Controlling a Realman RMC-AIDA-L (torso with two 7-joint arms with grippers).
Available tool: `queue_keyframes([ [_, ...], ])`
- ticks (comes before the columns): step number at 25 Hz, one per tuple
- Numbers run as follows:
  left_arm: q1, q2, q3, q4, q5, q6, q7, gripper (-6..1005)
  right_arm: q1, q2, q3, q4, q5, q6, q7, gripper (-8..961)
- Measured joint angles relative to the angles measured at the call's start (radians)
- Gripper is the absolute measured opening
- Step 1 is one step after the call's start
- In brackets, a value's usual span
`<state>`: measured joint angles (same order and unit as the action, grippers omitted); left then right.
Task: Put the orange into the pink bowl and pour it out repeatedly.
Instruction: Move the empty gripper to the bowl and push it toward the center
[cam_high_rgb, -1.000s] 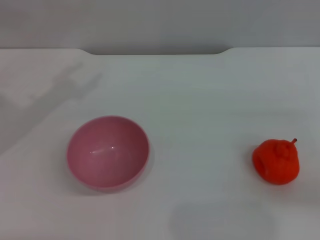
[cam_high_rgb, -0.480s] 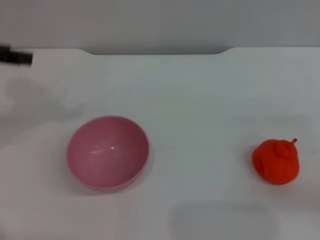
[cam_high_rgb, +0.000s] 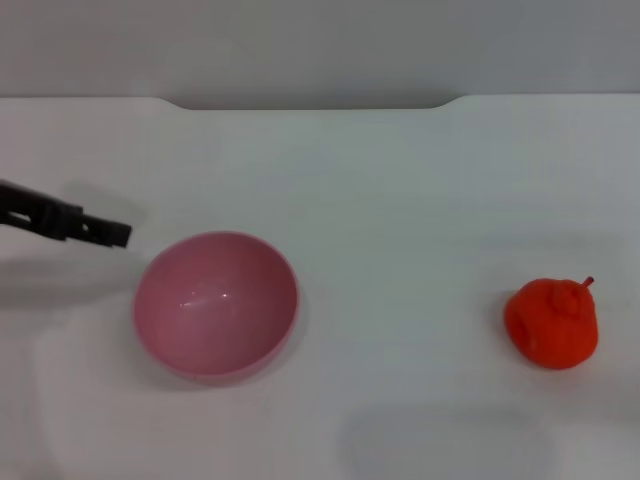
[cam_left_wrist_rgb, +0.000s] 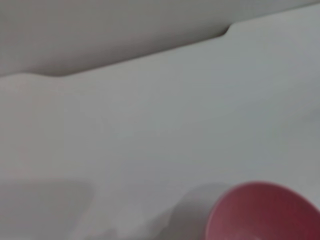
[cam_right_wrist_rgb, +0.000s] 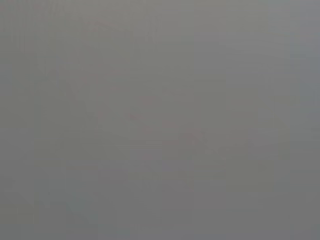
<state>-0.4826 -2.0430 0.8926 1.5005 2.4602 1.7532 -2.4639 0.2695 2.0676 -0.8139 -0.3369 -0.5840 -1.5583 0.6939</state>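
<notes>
Where white table (cam_high_rgb: 400, 200) (matte) meets wall (cam_high_rgb: 300, 45)

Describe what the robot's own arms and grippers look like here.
Only a little shows. In the head view the left gripper is a slim, black, blocky bar entering from the left edge near the pink bowl. No cables or markings can be made out. The right arm is out of sight in every view.

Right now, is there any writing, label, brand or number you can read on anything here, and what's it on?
None: no readable text in any view.
The pink bowl is plain and glossy.
The orange carries no mark.
The white table is bare of print.
The left tool, a dark tip beside the bowl, shows no lettering.
</notes>
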Motion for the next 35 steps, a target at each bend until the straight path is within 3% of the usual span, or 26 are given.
queue_keyframes([
  [2,0.005,-0.011,0.022,-0.01,0.014,-0.01,-0.006,752,0.003,0.0,-0.011,0.0,-0.001,0.0,0.0,691],
  [12,0.02,-0.011,0.168,-0.081,0.019,-0.11,-0.066,752,0.004,0.003,-0.041,0.001,-0.002,0.0,0.001,690],
  [19,-0.016,-0.006,0.187,-0.207,0.029,-0.223,-0.059,753,0.002,0.004,-0.048,0.001,-0.033,-0.009,0.001,689],
  [35,-0.047,-0.006,0.238,-0.313,0.055,-0.317,-0.058,741,0.015,-0.003,-0.046,0.003,-0.041,-0.002,0.001,688],
])
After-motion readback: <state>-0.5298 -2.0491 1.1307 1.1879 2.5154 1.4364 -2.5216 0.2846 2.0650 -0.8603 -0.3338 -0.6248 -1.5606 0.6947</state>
